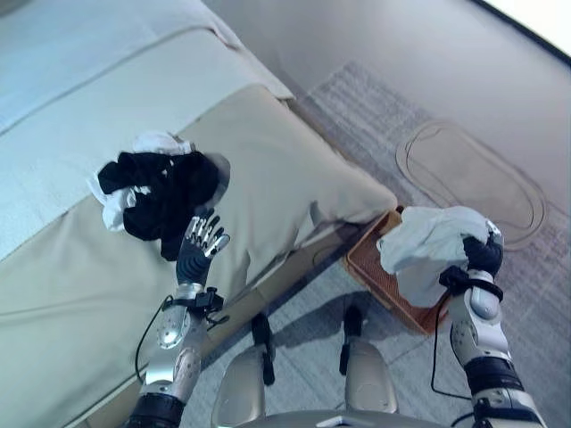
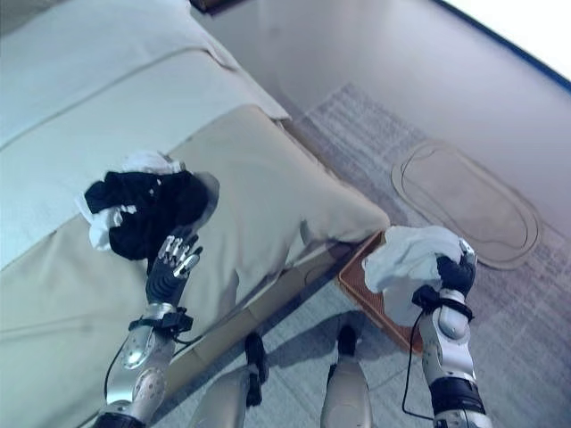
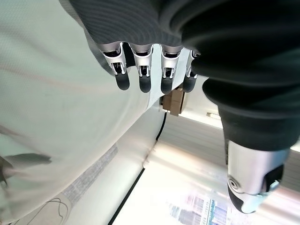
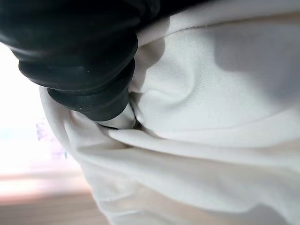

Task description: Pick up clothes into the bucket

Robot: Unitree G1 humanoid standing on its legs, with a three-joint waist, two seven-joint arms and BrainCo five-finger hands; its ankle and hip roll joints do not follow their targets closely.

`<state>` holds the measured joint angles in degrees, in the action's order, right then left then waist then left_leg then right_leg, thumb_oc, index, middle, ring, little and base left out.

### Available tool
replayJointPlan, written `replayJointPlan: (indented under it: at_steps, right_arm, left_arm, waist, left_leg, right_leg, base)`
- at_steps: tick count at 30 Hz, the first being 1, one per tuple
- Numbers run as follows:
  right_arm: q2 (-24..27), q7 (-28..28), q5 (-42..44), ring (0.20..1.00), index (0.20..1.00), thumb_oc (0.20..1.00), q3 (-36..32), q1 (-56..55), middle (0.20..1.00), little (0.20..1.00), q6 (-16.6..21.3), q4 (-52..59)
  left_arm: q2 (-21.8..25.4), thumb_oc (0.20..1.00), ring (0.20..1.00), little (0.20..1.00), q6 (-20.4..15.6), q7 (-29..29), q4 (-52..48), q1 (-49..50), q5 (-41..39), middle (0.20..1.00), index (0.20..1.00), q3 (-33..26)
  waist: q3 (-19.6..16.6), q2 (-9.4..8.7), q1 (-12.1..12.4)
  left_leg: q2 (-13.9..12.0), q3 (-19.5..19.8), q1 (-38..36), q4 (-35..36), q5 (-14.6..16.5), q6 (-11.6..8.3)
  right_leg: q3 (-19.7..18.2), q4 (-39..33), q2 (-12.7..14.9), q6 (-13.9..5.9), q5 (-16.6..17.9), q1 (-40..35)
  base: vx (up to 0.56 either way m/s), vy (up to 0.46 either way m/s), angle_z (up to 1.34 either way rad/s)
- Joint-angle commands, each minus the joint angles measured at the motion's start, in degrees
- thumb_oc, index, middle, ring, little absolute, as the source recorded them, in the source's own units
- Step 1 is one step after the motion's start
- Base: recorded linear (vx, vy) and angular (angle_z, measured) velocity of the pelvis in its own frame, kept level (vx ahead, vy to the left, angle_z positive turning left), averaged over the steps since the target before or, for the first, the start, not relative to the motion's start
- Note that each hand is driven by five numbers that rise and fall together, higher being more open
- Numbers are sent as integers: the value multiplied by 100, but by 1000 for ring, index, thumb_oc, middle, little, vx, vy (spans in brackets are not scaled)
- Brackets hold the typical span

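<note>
Under the right hand, a white cloth hangs bunched, long axis down, over the basket; fingers closed on cloth, gripping it. Left hand reaches fwd, fingers straight, just short of the dark clothes on the bed.

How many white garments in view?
2, maybe more. One white garment hangs from the right hand over the basket. White cloth sits tangled in the black clothes on the bed; more may be hidden.
</note>
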<state>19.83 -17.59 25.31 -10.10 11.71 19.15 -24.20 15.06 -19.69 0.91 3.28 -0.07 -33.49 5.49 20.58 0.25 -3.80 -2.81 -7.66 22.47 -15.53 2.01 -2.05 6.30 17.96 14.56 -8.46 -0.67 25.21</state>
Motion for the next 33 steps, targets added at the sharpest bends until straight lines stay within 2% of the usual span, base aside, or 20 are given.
replayJointPlan:
  at_steps: [1,5,7,13,14,15,17,18,25,33]
  right_arm:
    - [478,-287,-44,200,200,200,-208,238,200,200,534,198]
    - [839,-515,17,200,200,200,-224,616,200,200,569,-70]
    - [846,-513,21,200,200,200,-220,627,200,200,574,-83]
    - [1459,-700,32,200,200,200,-72,1191,200,200,533,-603]
    - [1555,-732,20,200,200,200,-26,1301,200,200,523,-710]
    - [1607,-760,4,200,200,200,15,1372,200,200,504,-821]
    - [1703,-784,22,200,200,200,99,1529,200,200,471,-1068]
    - [1766,-798,24,200,200,200,153,1619,200,200,421,-1271]
    - [2248,-709,-159,200,200,200,790,2411,200,200,13,-2467]
    - [2531,-479,-469,200,200,200,1480,3027,200,200,-307,-3389]
  left_arm:
    - [72,1000,1000,1000,-541,190,-721,64,-164,1000,1000,-175]
    - [178,1000,1000,1000,-642,371,-970,-33,-67,1000,1000,-133]
    - [174,1000,1000,1000,-642,371,-969,-39,-67,1000,1000,-135]
    - [287,1000,1000,1000,-739,462,-1175,-103,-178,1000,1000,-52]
    - [287,1000,1000,1000,-759,462,-1202,-141,-222,1000,1000,-26]
    - [313,1000,1000,1000,-777,475,-1220,-153,-236,1000,1000,1]
    - [334,1000,1000,1000,-805,494,-1239,-191,-274,1000,1000,20]
    - [354,1000,1000,1000,-805,492,-1278,-182,-317,1000,1000,52]
    - [346,1000,1000,1000,-867,409,-1474,-196,-672,1000,1000,229]
    - [422,1000,1000,1000,-904,397,-1618,-210,-707,1000,1000,377]
  waist:
    - [-198,26,-93]
    - [-113,132,-98]
    - [-142,139,-91]
    - [34,309,-86]
    - [40,350,-76]
    - [47,398,-52]
    - [95,436,-51]
    - [78,485,-10]
    - [146,681,98]
    - [148,807,166]
  left_leg:
    - [-105,52,505,-1146,634,49]
    - [-219,25,1374,-2014,947,63]
    - [-227,21,1429,-2052,964,63]
    - [-213,-65,2187,-2735,1197,109]
    - [-200,-65,2324,-2861,1242,118]
    - [-195,-7,2320,-2945,1428,82]
    - [-188,-105,2564,-3091,1333,141]
    - [-181,-81,2554,-3193,1546,100]
    - [-113,-258,2943,-3457,1640,153]
    - [-81,-314,3240,-3545,1632,176]
  right_leg:
    - [171,343,15,44,120,393]
    - [-81,1176,-58,131,-124,1336]
    - [-91,1208,-63,132,-135,1394]
    - [-401,1939,-113,218,-341,2300]
    - [-456,2065,-126,236,-404,2432]
    - [-522,2249,-160,209,-594,2497]
    - [-580,2388,-145,281,-510,2756]
    - [-635,2558,-177,250,-725,2801]
    - [-934,2925,-186,311,-804,3384]
    - [-1051,3127,-156,326,-832,3770]
  base:
    - [-111,-28,-1]
    - [-102,-22,-8]
    - [-44,-3,-12]
    - [-62,13,-11]
    - [51,12,-9]
    - [36,19,0]
    - [0,0,0]
    - [12,25,-4]
    - [-1,43,-9]
    - [-8,8,-2]
